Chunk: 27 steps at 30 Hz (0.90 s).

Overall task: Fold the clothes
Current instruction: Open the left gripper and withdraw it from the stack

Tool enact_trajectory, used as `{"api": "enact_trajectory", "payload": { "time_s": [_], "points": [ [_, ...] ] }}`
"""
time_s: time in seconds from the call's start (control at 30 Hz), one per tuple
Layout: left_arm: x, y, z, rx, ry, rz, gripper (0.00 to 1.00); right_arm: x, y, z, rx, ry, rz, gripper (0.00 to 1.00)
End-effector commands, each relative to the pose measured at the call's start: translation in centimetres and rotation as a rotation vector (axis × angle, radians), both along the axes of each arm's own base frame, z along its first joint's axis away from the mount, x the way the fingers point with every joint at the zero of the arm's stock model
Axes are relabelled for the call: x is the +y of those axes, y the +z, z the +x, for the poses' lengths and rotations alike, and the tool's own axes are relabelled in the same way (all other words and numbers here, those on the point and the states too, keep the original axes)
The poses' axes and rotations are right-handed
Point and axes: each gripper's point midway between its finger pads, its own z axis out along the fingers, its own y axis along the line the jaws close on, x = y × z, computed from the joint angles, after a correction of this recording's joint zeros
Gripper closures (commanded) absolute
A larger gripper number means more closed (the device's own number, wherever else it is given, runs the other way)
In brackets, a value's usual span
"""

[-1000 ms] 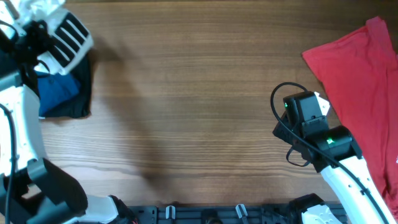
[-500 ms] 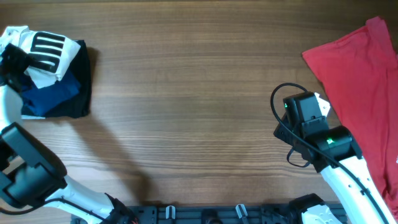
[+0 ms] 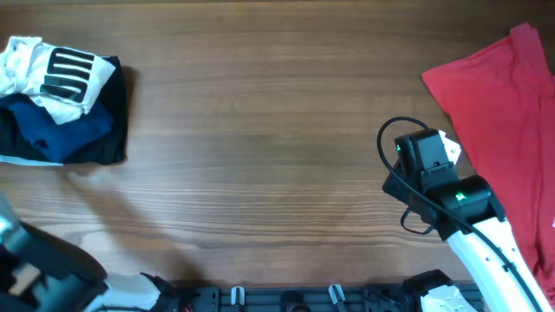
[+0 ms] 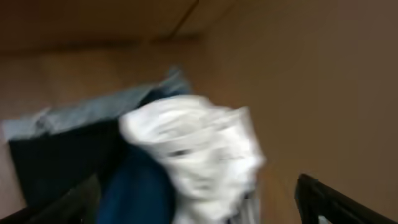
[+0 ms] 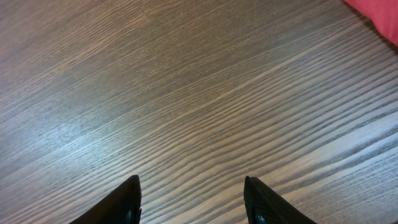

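The white T-shirt with the black striped print (image 3: 52, 74) lies folded in a bundle on a dark blue garment (image 3: 69, 130) at the table's far left. In the blurred left wrist view the white bundle (image 4: 199, 149) sits ahead of my left gripper (image 4: 199, 208), whose fingers (image 4: 320, 196) stand wide apart and open, holding nothing. The red shirt (image 3: 512, 130) lies spread out at the right edge. My right gripper (image 5: 194, 202) hangs open over bare wood, with a corner of the red shirt (image 5: 380, 15) at the upper right of its view.
A black garment (image 3: 111, 143) lies under the blue one in the left pile. The right arm (image 3: 442, 186) with its black cable stands just left of the red shirt. The left arm's base (image 3: 52, 273) shows at the bottom left corner.
The left gripper opened and let the white T-shirt drop onto the left pile. Its arm pulled back off the overhead view's left edge. The right arm stayed still.
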Motion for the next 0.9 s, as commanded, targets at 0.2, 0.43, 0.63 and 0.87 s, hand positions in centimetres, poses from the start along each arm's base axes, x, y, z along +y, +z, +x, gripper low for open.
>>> {"api": "enact_trajectory", "payload": {
  "time_s": [0.2,0.43,0.63,0.87],
  "points": [
    [-14.5,6.1,6.5,-0.085,-0.459,0.144,0.0,-0.3,0.7,0.2,-0.022,-0.026,0.0,0.47],
    [-20.3,-0.2,10.8,0.005,-0.668,0.12,0.0,-0.4,0.5,-0.2,-0.005,-0.026,-0.006,0.47],
    [-13.2,-10.3,7.1,0.254,-0.492,-0.056,0.0,-0.5,0.5,-0.4,0.003,-0.026,-0.009,0.47],
    [-4.9,-15.9,0.7,0.24,-0.306,-0.315,0.0,-0.8,0.3,-1.0,0.027,-0.029,-0.026,0.46]
  ]
}}
